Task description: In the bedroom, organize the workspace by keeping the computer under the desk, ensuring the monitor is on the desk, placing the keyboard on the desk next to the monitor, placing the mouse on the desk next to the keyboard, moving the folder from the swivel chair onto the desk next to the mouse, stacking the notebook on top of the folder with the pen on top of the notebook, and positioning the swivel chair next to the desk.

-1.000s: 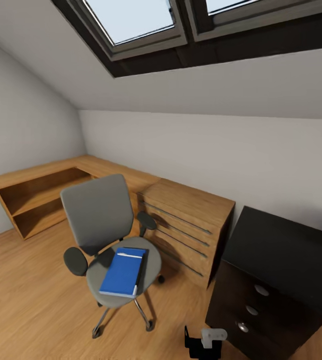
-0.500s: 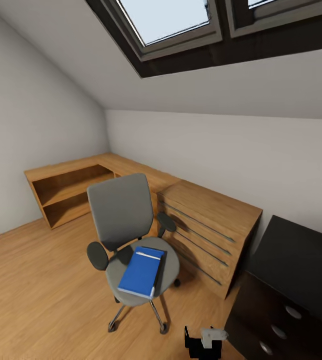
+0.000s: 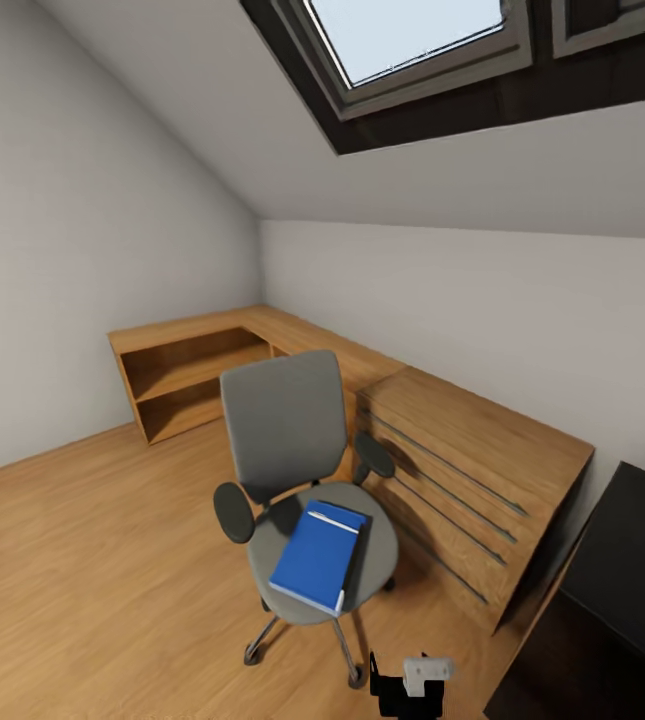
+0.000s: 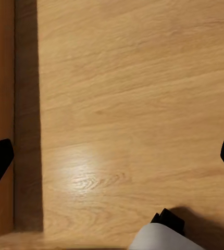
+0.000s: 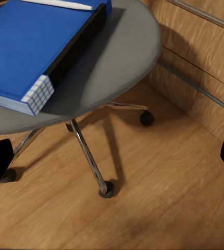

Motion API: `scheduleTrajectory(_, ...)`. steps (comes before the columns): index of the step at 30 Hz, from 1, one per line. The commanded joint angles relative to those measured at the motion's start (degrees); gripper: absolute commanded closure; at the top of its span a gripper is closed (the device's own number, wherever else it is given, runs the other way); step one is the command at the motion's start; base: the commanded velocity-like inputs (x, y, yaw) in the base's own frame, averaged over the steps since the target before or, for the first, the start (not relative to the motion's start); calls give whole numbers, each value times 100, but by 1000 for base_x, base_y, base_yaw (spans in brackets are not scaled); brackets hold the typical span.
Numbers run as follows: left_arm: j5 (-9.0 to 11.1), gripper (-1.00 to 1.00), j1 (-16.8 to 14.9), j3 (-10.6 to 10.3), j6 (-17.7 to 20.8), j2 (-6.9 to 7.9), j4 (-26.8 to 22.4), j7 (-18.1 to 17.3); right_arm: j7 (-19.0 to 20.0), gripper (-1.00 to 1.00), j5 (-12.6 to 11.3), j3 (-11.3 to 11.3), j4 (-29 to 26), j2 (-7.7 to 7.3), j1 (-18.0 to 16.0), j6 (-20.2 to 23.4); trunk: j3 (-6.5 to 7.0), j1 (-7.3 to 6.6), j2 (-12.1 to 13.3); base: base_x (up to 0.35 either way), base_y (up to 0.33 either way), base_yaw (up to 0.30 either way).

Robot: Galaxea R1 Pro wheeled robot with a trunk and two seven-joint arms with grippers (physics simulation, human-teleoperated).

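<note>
On the chair (image 3: 307, 500) seat lies the blue folder (image 3: 317, 556), a thin white pen (image 3: 334, 521) resting across its far end and a dark slab, probably the notebook (image 3: 352, 556), tucked along its right edge, so the move of folder, notebook and pen to the desk is not yet done; nothing here shows the monitor, keyboard, mouse or computer, and how those stand cannot be judged. At the right of the head view a black top (image 3: 627, 570) juts in beyond the wooden drawer chest (image 3: 462, 480), but whether it is the desk I cannot tell. By my reading the task is at an early stage: the robot faces the chair, with the whole stack to be carried and the chair to be set by the desk. The right gripper (image 5: 112, 161) hangs low beside the seat, its fingertips spread wide at the edges of the wrist view and holding nothing; the folder (image 5: 34, 47) sits above and just ahead of it, near but not touching, with the pen (image 5: 57, 3) at the far end. The left gripper (image 4: 112, 161) is likewise spread wide and bare, pointing down at plank floor (image 4: 133, 94), well apart from the chair
</note>
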Motion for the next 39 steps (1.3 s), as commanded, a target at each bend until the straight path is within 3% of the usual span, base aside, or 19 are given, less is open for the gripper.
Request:
scheduleTrajectory(1,61,-100,0,-47,-27,9,-9,35,-19,-100,-42,52,5,2,-4,-16,-5,0,-4,3,0,277)
scheduleTrajectory(13,73,-100,1,-47,-34,9,-9,37,-19,-100,-40,52,7,2,-4,-16,-5,0,-4,8,0,277)
scheduleTrajectory(25,78,-100,2,-47,-36,8,-9,39,-18,-100,-40,52,3,1,-4,-8,-5,0,-4,171,0,273)
scheduleTrajectory(39,79,-100,0,-46,-166,8,-9,43,11,-100,-31,61,0,-55,-4,10,-5,0,-4,2,0,33)
